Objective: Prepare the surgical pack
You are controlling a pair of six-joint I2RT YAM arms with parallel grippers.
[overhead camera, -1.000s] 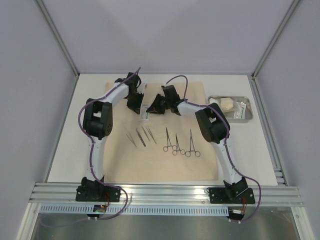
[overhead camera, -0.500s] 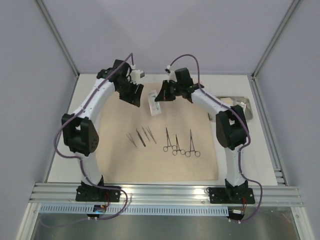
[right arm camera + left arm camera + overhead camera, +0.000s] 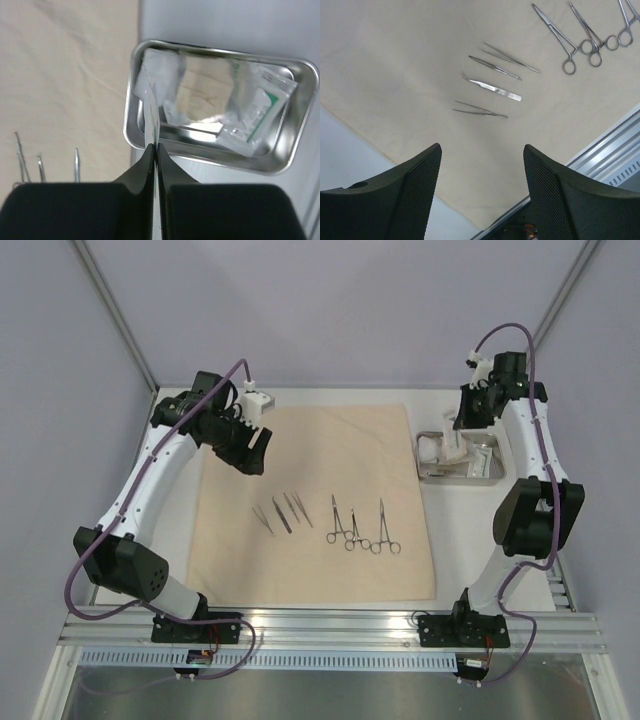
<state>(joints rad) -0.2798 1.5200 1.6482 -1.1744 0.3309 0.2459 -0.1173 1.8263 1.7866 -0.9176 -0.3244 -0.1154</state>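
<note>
**A:** Where is the left gripper (image 3: 482,150)?
**B:** Above the left part of the cloth (image 3: 320,440); its jaws stand well apart with nothing between them; the tweezers (image 3: 495,90) lie in a row on the cloth, the clamps (image 3: 356,532) just to their right.
**A:** And the right gripper (image 3: 156,147)?
**B:** Over the left end of the tray (image 3: 215,165); its fingers are pressed together on a thin white packet (image 3: 151,107), seen edge-on; whether it touches the tray I cannot tell.
**A:** Where is the tray?
**B:** On the table (image 3: 470,540), just right of the cloth; gauze (image 3: 202,92) and a second packet (image 3: 260,112), marked green, lie inside.
</note>
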